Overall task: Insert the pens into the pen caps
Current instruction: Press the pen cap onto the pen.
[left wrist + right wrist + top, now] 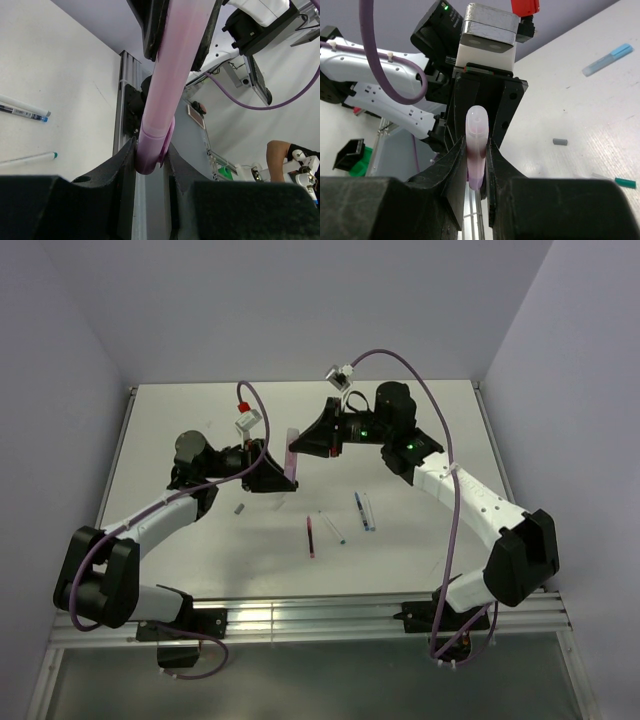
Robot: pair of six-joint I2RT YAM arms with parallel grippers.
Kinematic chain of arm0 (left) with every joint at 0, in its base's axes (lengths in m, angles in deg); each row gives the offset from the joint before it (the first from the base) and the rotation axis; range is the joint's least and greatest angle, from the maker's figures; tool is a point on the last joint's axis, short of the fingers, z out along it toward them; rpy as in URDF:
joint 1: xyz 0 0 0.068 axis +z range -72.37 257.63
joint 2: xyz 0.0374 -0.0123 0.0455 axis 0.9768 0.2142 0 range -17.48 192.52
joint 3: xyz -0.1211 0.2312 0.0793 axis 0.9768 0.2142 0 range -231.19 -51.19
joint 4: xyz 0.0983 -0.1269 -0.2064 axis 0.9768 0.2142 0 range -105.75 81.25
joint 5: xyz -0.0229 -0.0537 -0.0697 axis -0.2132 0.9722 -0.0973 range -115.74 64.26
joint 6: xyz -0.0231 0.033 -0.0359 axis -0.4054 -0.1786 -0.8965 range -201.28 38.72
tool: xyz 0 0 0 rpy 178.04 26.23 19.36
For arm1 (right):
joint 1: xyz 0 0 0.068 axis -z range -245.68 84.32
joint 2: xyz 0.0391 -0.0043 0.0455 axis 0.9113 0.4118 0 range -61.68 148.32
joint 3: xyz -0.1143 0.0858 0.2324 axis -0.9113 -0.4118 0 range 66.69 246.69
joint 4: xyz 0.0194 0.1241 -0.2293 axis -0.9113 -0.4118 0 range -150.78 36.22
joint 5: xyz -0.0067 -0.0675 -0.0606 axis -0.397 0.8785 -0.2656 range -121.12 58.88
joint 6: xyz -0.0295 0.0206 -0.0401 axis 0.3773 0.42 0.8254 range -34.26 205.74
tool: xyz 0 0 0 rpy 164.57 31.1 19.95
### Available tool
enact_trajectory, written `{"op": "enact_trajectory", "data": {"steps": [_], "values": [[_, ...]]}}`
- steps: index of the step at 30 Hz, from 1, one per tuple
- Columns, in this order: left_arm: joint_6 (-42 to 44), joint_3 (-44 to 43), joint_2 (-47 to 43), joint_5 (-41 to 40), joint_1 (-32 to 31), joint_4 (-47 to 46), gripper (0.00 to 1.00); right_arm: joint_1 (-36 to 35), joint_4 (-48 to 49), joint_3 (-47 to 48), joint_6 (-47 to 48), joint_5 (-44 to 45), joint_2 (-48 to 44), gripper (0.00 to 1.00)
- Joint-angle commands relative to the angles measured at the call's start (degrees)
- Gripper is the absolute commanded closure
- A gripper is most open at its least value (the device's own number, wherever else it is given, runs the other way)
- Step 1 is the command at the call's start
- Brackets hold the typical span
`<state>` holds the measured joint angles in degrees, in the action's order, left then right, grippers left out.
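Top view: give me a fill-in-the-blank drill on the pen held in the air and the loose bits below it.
1. The pen held in the air between the left gripper and the right gripper is ___ in colour.
2. The number of grippers with jaws shut on it is ___.
3. The small grey cap on the table lies nearer the ___ arm.
Missing: pink; two; left.

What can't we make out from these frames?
Top external: pink pen tiny, its lower end covered by the left gripper; how far it sits in the cap is unreadable.
Right wrist: the pen's lower part is hidden between that gripper's own fingers.
Left wrist: pens cut off by the left edge; far ends unseen.
Top external: grey cap too small to tell its open end.
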<state>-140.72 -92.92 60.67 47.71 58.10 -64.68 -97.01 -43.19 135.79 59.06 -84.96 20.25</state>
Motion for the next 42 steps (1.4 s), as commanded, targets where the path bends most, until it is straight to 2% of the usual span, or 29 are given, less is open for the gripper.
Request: {"op": "enact_trajectory", "data": {"steps": [1,4,8,9,11,12,15,18,20,22,27,30,32,33,34,35,36,37,39,40,42], "values": [[-3.4,-2.9,-3.0,-11.6,2.0,-4.6,1.0,-3.6,-7.6,-1.7,-1.3,-7.7,1.7,0.76],[-3.0,-2.2,-3.2,-11.9,2.0,-3.6,1.0,-3.6,-6.9,-1.6,-2.2,-7.5,1.7,0.79],[-3.7,-2.1,-3.0,-12.3,2.0,-2.2,1.0,-3.6,-4.8,-1.9,-3.7,-8.2,2.1,0.95],[-3.7,-2.5,-2.6,-12.2,2.0,-1.9,0.97,-3.6,-4.5,-2.0,-3.9,-8.3,2.4,1.0],[-3.1,-3.1,-2.3,-12.1,2.0,0.6,0.81,-3.2,-3.6,-2.5,-4.9,-9.1,2.4,1.0],[-2.4,-3.6,-2.5,-12.4,2.0,1.9,0.66,-2.9,-3.2,-2.7,-5.2,-9.1,2.4,1.0],[-1.0,-3.8,-2.9,-13.2,2.6,4.9,0.51,-1.9,-2.3,-3.0,-6.3,-10.3,2.8,1.0],[-0.9,-3.5,-3.3,-13.6,4.1,6.0,0.42,-0.9,-1.1,-3.5,-7.5,-10.9,2.5,1.0],[-0.7,-3.5,-3.6,-13.2,4.7,6.6,0.4,-0.6,-0.3,-3.5,-8.6,-11.3,2.6,1.0],[-0.2,-3.4,-3.9,-12.2,5.0,7.5,0.33,0.0,0.7,-3.5,-10.4,-11.6,2.9,1.0],[6.5,-3.7,-6.2,-9.5,5.0,17.0,0.3,1.7,4.6,-3.4,-13.9,-12.5,3.3,1.0],[18.2,-5.7,-8.9,-8.9,6.1,30.4,0.3,2.2,7.1,-3.0,-18.0,-13.8,4.3,1.0],[34.0,-9.0,-11.7,-10.9,7.7,44.5,0.29,2.8,8.6,-3.0,-21.7,-14.7,4.9,1.0],[42.6,-11.2,-12.7,-12.6,9.6,51.5,0.29,2.9,9.6,-3.7,-23.2,-15.1,5.6,1.0],[63.3,-13.4,-13.7,-15.2,10.3,64.3,0.29,2.9,10.9,-4.2,-26.7,-15.9,5.9,1.0],[71.7,-15.0,-14.9,-21.3,10.4,67.8,0.28,2.9,15.0,-4.9,-29.1,-16.3,6.3,1.0],[79.5,-15.5,-18.3,-23.9,10.4,69.7,0.28,2.9,17.5,-6.4,-31.5,-16.6,6.6,1.0],[92.8,-14.5,-20.6,-26.1,10.5,69.4,0.29,2.9,19.4,-7.0,-35.2,-17.0,7.6,1.0],[103.1,-8.6,-27.7,-30.4,10.5,65.0,0.29,2.8,23.2,-7.4,-37.6,-17.6,8.6,1.0],[113.2,-6.5,-30.0,-30.6,10.5,63.4,0.29,2.8,23.9,-7.5,-39.1,-17.8,9.3,1.0],[119.6,1.1,-36.3,-29.0,10.5,54.8,0.3,2.2,27.4,-7.9,-40.9,-18.7,9.6,1.0]]}}
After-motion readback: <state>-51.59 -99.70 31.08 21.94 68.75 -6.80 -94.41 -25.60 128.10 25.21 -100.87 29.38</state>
